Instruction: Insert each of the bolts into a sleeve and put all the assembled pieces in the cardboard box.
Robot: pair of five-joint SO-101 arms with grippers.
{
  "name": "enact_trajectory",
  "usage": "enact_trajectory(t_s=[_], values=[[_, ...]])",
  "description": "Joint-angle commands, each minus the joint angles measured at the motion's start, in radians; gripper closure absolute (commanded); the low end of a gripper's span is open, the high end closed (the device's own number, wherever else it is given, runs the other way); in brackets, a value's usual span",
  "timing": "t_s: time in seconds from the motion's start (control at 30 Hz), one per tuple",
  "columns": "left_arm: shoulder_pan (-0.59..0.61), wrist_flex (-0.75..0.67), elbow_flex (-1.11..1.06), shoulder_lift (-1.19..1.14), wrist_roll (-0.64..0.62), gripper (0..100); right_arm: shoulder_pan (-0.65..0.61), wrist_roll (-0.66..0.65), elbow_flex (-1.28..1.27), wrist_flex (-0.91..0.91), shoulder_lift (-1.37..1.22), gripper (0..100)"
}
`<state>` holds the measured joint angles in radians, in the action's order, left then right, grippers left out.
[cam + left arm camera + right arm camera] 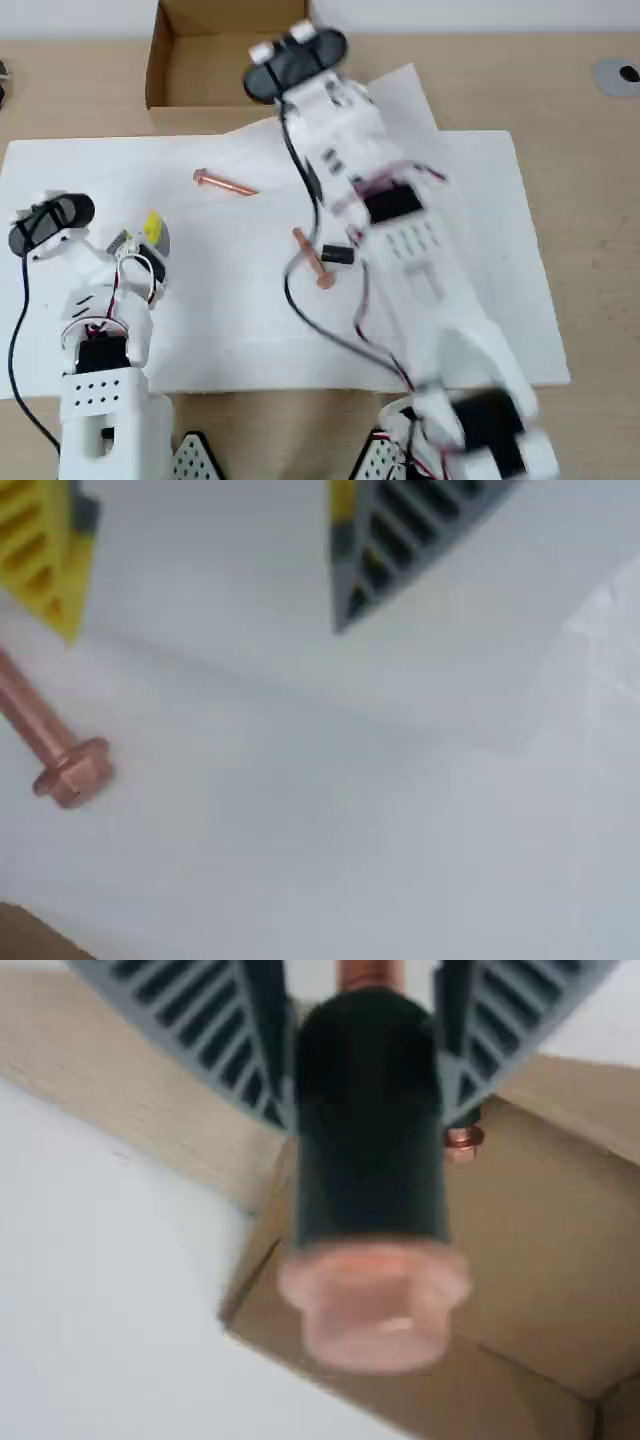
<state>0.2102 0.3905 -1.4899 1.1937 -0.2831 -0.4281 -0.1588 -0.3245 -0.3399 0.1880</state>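
My right gripper is shut on an assembled piece, a black sleeve with a copper bolt through it, held over a corner of the cardboard box. A copper bolt end shows inside the box behind it. In the high view the right arm reaches to the box at the far edge. My left gripper stands open at the left, low over the white sheet, with a loose bolt lying near its yellow fingers. Two loose bolts and a black sleeve lie mid-sheet.
A white sheet covers the wooden table between the arms and the box. A grey disc sits at the far right edge. The right arm's black cable trails across the sheet near the sleeve.
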Motion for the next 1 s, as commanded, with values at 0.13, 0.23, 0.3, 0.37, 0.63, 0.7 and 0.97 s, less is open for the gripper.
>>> enact_trajectory(t_s=[0.13,0.23,0.3,0.37,0.63,0.7,0.97], values=[[-0.040,-0.043,-0.044,-0.010,-0.006,82,0.001,-0.026,0.545,0.011,-0.515,98.9],[-0.089,-0.041,-0.069,-0.010,-0.002,82,0.005,-0.069,0.746,0.011,-0.745,98.9],[-0.097,-0.044,-0.072,-0.010,-0.002,82,0.019,-0.091,0.895,0.011,-0.898,98.9],[-0.098,-0.044,-0.072,-0.010,0.000,82,0.030,-0.098,1.052,0.009,-1.043,98.9],[-0.103,-0.041,-0.072,-0.010,0.000,82,0.054,-0.160,1.610,-0.170,-1.488,91.6],[-0.103,-0.041,-0.072,-0.010,0.000,82,0.062,-0.160,1.715,-0.230,-1.555,83.7],[-0.103,-0.041,-0.074,-0.010,0.000,82,0.061,-0.155,1.992,-0.491,-1.636,64.4]])
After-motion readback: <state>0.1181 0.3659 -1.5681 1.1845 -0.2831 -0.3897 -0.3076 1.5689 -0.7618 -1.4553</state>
